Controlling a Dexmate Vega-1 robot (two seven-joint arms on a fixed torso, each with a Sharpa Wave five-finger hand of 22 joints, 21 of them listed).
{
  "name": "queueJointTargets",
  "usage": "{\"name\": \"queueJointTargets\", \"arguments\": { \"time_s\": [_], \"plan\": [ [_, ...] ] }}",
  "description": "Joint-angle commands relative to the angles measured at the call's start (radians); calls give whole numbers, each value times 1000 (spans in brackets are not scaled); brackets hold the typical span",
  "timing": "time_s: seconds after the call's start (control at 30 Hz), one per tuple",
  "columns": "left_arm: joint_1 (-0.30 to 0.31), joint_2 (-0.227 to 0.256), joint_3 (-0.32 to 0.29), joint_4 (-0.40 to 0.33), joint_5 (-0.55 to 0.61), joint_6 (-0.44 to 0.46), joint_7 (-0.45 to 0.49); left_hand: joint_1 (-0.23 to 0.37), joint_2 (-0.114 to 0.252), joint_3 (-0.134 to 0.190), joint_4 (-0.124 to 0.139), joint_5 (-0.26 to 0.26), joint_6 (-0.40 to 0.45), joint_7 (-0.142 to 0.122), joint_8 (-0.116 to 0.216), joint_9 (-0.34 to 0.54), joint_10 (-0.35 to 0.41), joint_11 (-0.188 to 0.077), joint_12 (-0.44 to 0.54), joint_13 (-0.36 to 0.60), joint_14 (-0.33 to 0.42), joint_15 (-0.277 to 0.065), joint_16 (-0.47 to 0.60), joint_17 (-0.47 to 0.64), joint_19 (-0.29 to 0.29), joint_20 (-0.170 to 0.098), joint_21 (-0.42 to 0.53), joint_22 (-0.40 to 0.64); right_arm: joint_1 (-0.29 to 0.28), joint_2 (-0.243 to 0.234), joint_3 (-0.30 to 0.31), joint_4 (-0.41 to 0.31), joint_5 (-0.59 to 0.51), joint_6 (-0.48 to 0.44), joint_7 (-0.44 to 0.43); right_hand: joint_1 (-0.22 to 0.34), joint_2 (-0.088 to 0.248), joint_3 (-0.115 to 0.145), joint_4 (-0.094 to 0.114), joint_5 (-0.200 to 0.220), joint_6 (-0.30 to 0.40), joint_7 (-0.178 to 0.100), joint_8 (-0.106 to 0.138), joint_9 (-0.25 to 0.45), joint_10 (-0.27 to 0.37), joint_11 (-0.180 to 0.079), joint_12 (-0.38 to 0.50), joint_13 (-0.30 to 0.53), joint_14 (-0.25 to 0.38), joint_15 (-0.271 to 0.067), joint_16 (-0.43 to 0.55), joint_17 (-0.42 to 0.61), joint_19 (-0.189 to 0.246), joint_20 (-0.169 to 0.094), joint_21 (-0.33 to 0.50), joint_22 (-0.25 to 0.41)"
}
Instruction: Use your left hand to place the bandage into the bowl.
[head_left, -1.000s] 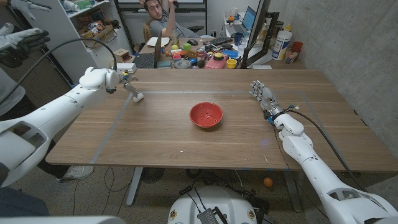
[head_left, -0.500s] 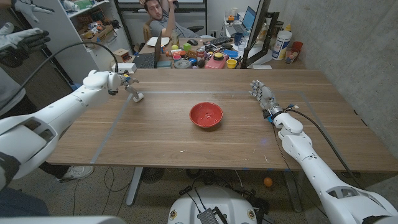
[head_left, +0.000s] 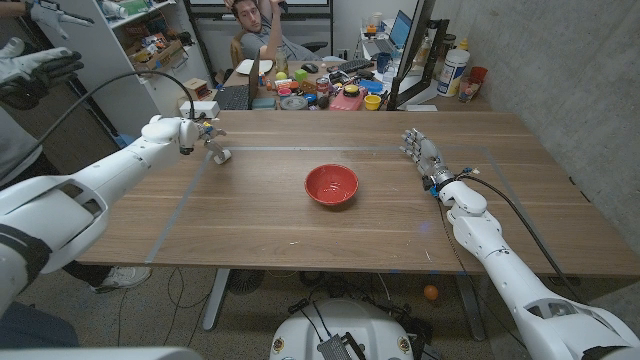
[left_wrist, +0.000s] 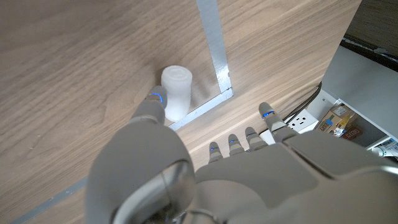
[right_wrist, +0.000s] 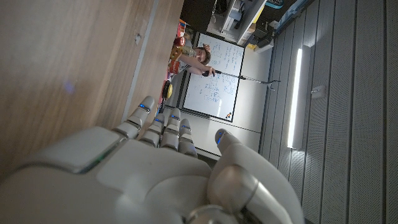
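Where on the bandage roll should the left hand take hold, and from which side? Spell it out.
Grip the bandage roll across its round side wall, thumb on one side and fingers opposite. It is a short white cylinder by the tape corner, so the curved sides probably offer the best purchase. Come from above on the side the left hand is already on; one fingertip is right at the roll.

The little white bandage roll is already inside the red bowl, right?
No. The head view shows the white bandage roll on the table by the left hand, well apart from the red bowl, which has nothing in it.
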Motion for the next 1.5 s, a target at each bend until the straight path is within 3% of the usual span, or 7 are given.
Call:
{"name": "queueJointTargets", "arguments": {
  "time_s": [0.03,0.13,0.3,0.6,0.87,1.1,1.5],
  "plan": [
    [-65,-58,69,110,-14,-41,7,7,12,0,6,5,-21,-2,4,2,-17,-8,9,5,15,-2,9,2,20,-6,2,4,10,6,3,28,6,6,16,-11,7,-6,-2,-3,6,3,7,3,8,4,7,3,11,5,3,1,5,-28,-2,2],
    [-72,-65,78,124,-20,-47,14,21,18,-1,3,4,-26,1,1,1,-1,-9,13,5,50,-14,18,-1,54,-16,10,3,9,6,6,32,7,8,16,-11,8,-6,-3,-2,7,3,7,3,10,4,8,3,13,6,3,0,6,-27,-2,2],
    [-66,-58,86,104,-21,-36,30,133,41,-18,-20,-7,58,23,23,-4,204,-56,61,-2,298,-114,58,-14,322,-92,82,-2,8,5,11,33,9,10,18,-12,10,-6,-4,-2,8,2,7,3,10,3,8,3,13,5,2,0,8,-27,-2,2],
    [-54,-43,89,56,-17,-10,25,221,17,-55,-17,-26,166,40,43,-4,394,-97,75,-4,569,-202,84,-16,616,-162,156,-6,17,10,12,57,12,17,34,-14,13,-7,-4,-1,10,0,8,3,10,1,7,3,16,6,2,-1,11,-27,-2,2],
    [-6,-8,66,-43,20,58,90,348,56,-68,-12,-43,533,52,141,-2,682,-137,81,-2,857,-218,86,-10,817,-227,209,-5,24,17,16,79,14,30,45,-17,15,-6,-4,0,11,-4,8,3,10,1,7,3,18,5,1,-2,13,-28,-3,2],
    [34,17,43,-109,48,95,128,480,89,-88,-19,-72,890,72,225,-8,983,-151,72,-1,1172,-228,104,-3,933,-237,290,5,22,14,15,79,1,39,40,-17,16,-5,-4,1,12,-5,8,4,10,2,7,3,20,4,0,-3,14,-28,-4,2],
    [109,44,6,-179,90,151,186,641,79,-166,-22,-105,1238,130,232,-13,1167,-124,54,19,1328,-230,132,14,984,-252,444,28,10,-5,6,46,-33,46,4,-15,20,-2,-8,3,13,-6,8,4,14,3,8,3,28,6,0,-5,18,-25,-4,2]
  ]
}}
